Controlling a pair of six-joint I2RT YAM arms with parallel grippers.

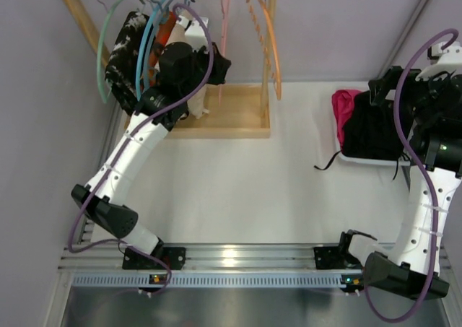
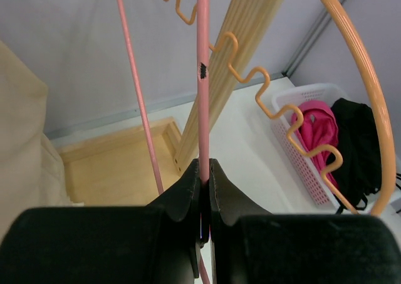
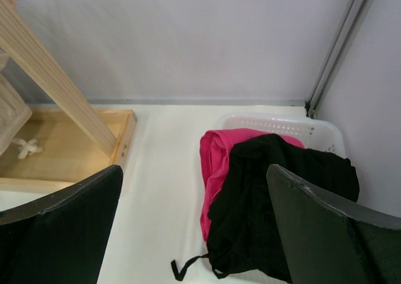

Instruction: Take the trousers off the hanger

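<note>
The pink trousers (image 3: pixel 216 155) and the black trousers (image 3: pixel 250 199) are found together in a white basket (image 3: pixel 276 122) at the right side of the table (image 1: pixel 238 190). The black pair is heaped over most of the basket and overlaps the pink pair, which shows at the basket's left side. A thin black drawstring (image 3: pixel 188 265) is draped over the basket's near edge onto the table.

The right pincer (image 3: pixel 193 171) is held above the basket's near side with its jaws spread wide and nothing between them. In the right wrist view both pairs are seen between and beyond the two fingers. Contact with the cloth cannot be made out.

The left pincer (image 2: pixel 205 168) is raised to the wooden rack (image 1: pixel 231 114) at the far left corner, well apart from the basket. Its jaws are pinched narrow on the thin bar of a pink hanger (image 2: pixel 202 108), which runs upright out of the closed tips. An orange hanger (image 2: pixel 368 77) is hung just to the right of it. A cream garment (image 2: pixel 25 152) is seen at the left edge of the left wrist view. From this pincer the trousers are seen low and to the right, past the orange hanger's wavy bar.
</note>
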